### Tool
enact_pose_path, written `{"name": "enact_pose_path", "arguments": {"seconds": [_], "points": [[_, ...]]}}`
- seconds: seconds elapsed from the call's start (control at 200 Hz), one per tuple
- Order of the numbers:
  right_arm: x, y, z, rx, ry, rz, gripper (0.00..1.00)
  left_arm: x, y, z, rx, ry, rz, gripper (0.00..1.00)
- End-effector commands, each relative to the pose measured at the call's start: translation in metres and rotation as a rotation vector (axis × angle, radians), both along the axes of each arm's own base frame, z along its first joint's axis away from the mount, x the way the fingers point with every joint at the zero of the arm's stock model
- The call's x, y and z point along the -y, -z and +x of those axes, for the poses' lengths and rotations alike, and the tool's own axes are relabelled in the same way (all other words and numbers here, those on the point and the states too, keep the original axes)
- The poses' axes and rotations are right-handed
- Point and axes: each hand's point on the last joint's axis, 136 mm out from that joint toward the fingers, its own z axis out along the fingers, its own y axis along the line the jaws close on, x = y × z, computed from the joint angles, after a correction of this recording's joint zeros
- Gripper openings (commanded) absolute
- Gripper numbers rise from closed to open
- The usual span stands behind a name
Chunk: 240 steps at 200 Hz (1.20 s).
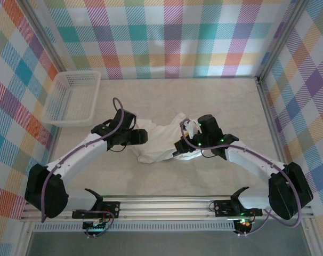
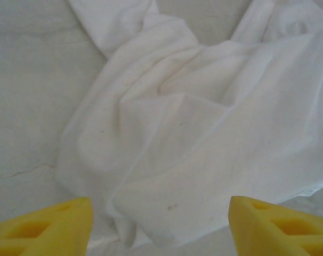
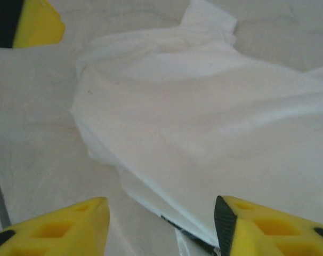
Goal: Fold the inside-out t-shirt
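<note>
The inside-out t-shirt (image 1: pixel 160 140) lies crumpled in a white heap at the middle of the table, between my two arms. My left gripper (image 1: pixel 139 137) sits at its left edge. In the left wrist view its yellow fingers (image 2: pixel 49 229) stand wide apart and open, and a rumpled fold of the t-shirt (image 2: pixel 204 133) lies just ahead of them. My right gripper (image 1: pixel 180 146) is at the heap's right side, open. A hem of the t-shirt (image 3: pixel 204 106) with a thin dark edge runs down between its fingers (image 3: pixel 268 229), unpinched. A left gripper fingertip (image 3: pixel 36 24) shows beyond the cloth.
A white plastic mesh basket (image 1: pixel 72 98) stands at the back left, against the plaid wall. Metal frame posts (image 1: pixel 268 101) line the right side. The pale marbled table (image 1: pixel 231 106) stretches bare to the back right and in front of the cloth.
</note>
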Motion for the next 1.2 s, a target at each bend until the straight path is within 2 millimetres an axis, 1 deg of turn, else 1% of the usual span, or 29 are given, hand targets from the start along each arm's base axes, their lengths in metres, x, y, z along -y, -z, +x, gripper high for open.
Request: {"name": "enact_pose_path", "arguments": {"seconds": [0.0,0.06,0.145,0.21,0.245,0.285,0.305,0.335,0.375,0.41,0.435,0.495,0.54,0.545,0.61,0.66,0.7,0.775,0.865,0.905,0.925,0.97,1.015,1.1,1.135,1.145,1.16,1.165,1.195], "points": [[-0.023,0.007,-0.006,0.176,-0.171,-0.143,0.69,0.016,0.011,0.008,-0.065,0.031,-0.039,0.74],[-0.034,0.026,-0.007,0.229,-0.253,-0.248,0.74,0.015,0.032,0.011,-0.119,0.017,0.001,0.75],[-0.046,0.047,0.005,0.239,-0.296,-0.346,0.8,0.007,0.054,0.02,-0.157,-0.042,0.031,0.76],[-0.054,0.062,0.013,0.236,-0.324,-0.381,0.8,-0.006,0.065,0.028,-0.173,-0.104,0.051,0.72],[-0.056,0.07,0.015,0.235,-0.336,-0.407,0.76,-0.013,0.067,0.03,-0.177,-0.13,0.062,0.71],[-0.058,0.074,0.019,0.235,-0.336,-0.421,0.68,-0.02,0.068,0.033,-0.176,-0.153,0.063,0.7],[-0.059,0.074,0.021,0.234,-0.329,-0.424,0.61,-0.023,0.067,0.034,-0.174,-0.162,0.062,0.7],[-0.059,0.072,0.025,0.235,-0.304,-0.422,0.45,-0.026,0.065,0.034,-0.173,-0.169,0.054,0.7],[-0.061,0.062,0.03,0.251,-0.263,-0.395,0.23,-0.03,0.062,0.034,-0.168,-0.173,0.051,0.7],[-0.061,0.05,0.031,0.284,-0.235,-0.355,0.08,-0.034,0.058,0.033,-0.16,-0.178,0.051,0.7],[-0.061,0.04,0.032,0.31,-0.217,-0.319,0.0,-0.038,0.057,0.032,-0.16,-0.182,0.051,0.71],[-0.056,0.016,0.034,0.347,-0.154,-0.215,0.0,-0.044,0.058,0.03,-0.166,-0.189,0.037,0.73],[-0.049,-0.005,0.035,0.321,-0.103,-0.095,0.0,-0.043,0.058,0.029,-0.166,-0.177,-0.001,0.74],[-0.049,-0.005,0.035,0.321,-0.103,-0.095,0.0,-0.043,0.058,0.029,-0.167,-0.176,-0.003,0.74],[-0.036,-0.026,0.04,0.243,-0.051,0.06,0.0,-0.028,0.053,0.027,-0.162,-0.117,-0.096,0.76],[-0.025,-0.035,0.045,0.193,-0.005,0.138,0.0,-0.014,0.047,0.027,-0.154,-0.06,-0.167,0.77],[-0.018,-0.037,0.048,0.182,0.012,0.162,0.0,-0.006,0.045,0.027,-0.156,-0.033,-0.206,0.77],[-0.01,-0.031,0.049,0.15,0.024,0.154,0.0,0.004,0.047,0.028,-0.173,0.0,-0.253,0.78],[-0.007,-0.025,0.048,0.102,0.024,0.149,0.0,0.02,0.049,0.03,-0.185,0.045,-0.33,0.78],[-0.007,-0.024,0.05,0.09,0.037,0.151,0.0,0.028,0.05,0.027,-0.205,0.07,-0.363,0.78],[-0.006,-0.023,0.051,0.083,0.051,0.15,0.0,0.034,0.047,0.032,-0.18,0.091,-0.383,0.79],[-0.003,-0.023,0.056,0.063,0.081,0.153,0.0,0.044,0.045,0.033,-0.179,0.118,-0.405,0.79],[-0.005,-0.026,0.056,0.049,0.076,0.164,0.0,0.051,0.044,0.034,-0.173,0.136,-0.412,0.79],[-0.018,-0.036,0.048,-0.001,0.001,0.205,0.0,0.062,0.04,0.037,-0.157,0.143,-0.431,0.81],[-0.023,-0.042,0.047,-0.029,-0.016,0.22,0.0,0.065,0.039,0.039,-0.152,0.139,-0.44,0.73],[-0.024,-0.044,0.047,-0.037,-0.017,0.223,0.0,0.066,0.039,0.04,-0.151,0.136,-0.44,0.69],[-0.025,-0.047,0.048,-0.048,-0.017,0.229,0.0,0.065,0.039,0.041,-0.153,0.128,-0.438,0.6],[-0.025,-0.048,0.049,-0.051,-0.014,0.231,0.0,0.065,0.039,0.041,-0.153,0.126,-0.437,0.59],[-0.026,-0.055,0.052,-0.071,0.008,0.236,0.0,0.064,0.039,0.045,-0.153,0.107,-0.426,0.29]]}}
